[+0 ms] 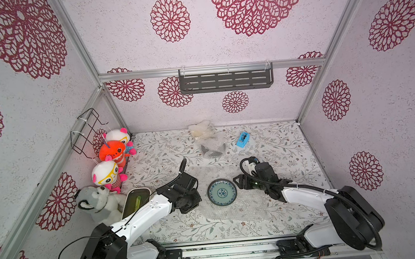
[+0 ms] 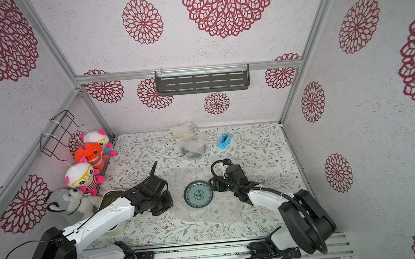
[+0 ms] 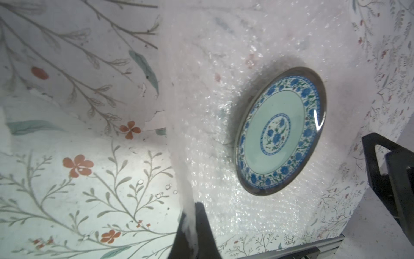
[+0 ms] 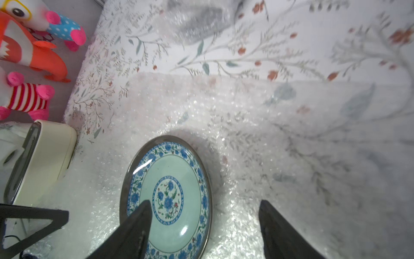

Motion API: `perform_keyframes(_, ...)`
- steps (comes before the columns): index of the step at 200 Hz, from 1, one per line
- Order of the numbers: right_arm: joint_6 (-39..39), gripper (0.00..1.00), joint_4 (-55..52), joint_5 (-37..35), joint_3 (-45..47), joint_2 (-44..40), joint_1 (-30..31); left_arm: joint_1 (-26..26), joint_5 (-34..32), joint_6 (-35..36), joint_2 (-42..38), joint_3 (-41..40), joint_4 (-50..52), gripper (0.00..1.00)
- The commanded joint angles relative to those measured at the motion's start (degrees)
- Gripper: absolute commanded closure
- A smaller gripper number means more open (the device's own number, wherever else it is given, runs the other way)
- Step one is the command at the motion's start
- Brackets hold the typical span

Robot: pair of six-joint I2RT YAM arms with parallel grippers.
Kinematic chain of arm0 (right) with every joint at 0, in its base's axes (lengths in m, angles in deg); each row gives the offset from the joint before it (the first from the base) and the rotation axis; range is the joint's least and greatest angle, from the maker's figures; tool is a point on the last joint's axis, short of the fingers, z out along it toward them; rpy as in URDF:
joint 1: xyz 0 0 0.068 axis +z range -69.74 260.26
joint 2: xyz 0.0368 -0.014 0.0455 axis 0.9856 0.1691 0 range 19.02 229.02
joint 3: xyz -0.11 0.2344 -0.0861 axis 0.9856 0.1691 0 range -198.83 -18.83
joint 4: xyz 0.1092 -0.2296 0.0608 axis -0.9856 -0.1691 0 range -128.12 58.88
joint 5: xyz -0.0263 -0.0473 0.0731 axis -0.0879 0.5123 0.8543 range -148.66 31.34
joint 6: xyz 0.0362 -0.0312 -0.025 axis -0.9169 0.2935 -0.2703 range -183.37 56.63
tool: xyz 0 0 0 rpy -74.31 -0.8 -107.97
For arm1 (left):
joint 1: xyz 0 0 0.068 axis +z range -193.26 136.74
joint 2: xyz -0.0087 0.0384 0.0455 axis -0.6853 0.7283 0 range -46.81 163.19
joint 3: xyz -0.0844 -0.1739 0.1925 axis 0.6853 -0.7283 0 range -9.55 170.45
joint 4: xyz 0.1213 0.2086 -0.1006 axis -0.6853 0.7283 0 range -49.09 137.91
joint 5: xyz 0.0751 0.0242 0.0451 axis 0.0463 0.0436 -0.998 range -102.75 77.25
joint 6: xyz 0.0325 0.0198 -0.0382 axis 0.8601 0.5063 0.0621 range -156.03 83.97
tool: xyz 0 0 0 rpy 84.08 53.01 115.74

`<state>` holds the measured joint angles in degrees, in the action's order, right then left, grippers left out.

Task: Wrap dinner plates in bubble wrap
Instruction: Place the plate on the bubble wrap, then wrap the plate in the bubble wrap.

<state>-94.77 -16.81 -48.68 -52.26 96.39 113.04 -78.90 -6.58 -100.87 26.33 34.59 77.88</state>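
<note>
Near the front of the bench a bubble wrap sheet lies spread flat. The blue-patterned plate sits face up on it, toward the sheet's 10 o'clock part, with bare wrap showing all round its rim in both top views.

At the plate's 9 o'clock, the left gripper is clenched on the sheet's edge. In the left wrist view a lifted fold of wrap runs up between its two dark fingers. It does not touch the plate.

At the plate's 3 o'clock, the right gripper is released, with its jaws standing wide apart and holding nothing. In the right wrist view one finger overlaps the plate's rim and the other is over bare wrap; contact cannot be judged.

Further out at 9 o'clock, past the left arm, is a cream container, with plush toys along the wall at 10 o'clock.

Toward the back wall at 12 o'clock are two wrapped bundles, the dark bundle nearer and the pale bundle just behind it. A blue tape dispenser stands at 1 o'clock.
</note>
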Motion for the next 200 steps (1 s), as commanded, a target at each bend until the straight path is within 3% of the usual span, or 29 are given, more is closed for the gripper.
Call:
perform_keyframes(1, 2.5, 0.21, 0.0, 1.1, 1.2, -1.0, 0.0, -0.6, -0.1, 2.4, 3.0, 4.9, 4.2, 1.00)
perform_keyframes(24, -0.1, 0.16, 5.1, 5.0, 3.1, 0.5, 0.1, -0.7, 0.3, 4.7, 7.6, 12.4, 6.2, 1.00)
perform_keyframes(33, -1.0, 0.02, 8.7, 6.3, 4.5, 0.5, 0.1, -0.7, 0.2, 5.8, 9.4, 15.5, 6.3, 1.00)
perform_keyframes(51, 0.0, 0.02, 16.4, 10.5, 7.3, -0.3, 0.2, -0.7, 0.3, 7.4, 14.3, 21.5, 6.9, 1.00)
perform_keyframes(88, 13.5, 0.13, 16.5, 19.6, 5.7, 1.0, 3.7, -1.0, 0.2, 7.4, 21.9, 29.0, 8.2, 1.00)
perform_keyframes(124, 10.8, 0.18, 22.6, 23.7, 2.0, 6.0, 6.8, -1.7, 1.5, 5.6, 23.8, 28.9, 6.7, 1.00)
perform_keyframes(145, 7.9, 0.21, 27.2, 19.4, 0.0, 9.7, 10.6, -2.1, 2.3, 5.0, 24.3, 28.5, 5.5, 1.00)
perform_keyframes(182, 5.6, 0.38, 31.7, 13.0, -3.2, 16.5, 13.2, -2.0, 2.4, 4.9, 24.4, 28.3, 4.8, 1.00)
perform_keyframes(200, 3.7, 0.57, 33.6, 11.4, -3.6, 17.6, 13.4, -2.1, 2.4, 5.2, 24.3, 28.1, 4.6, 0.98)
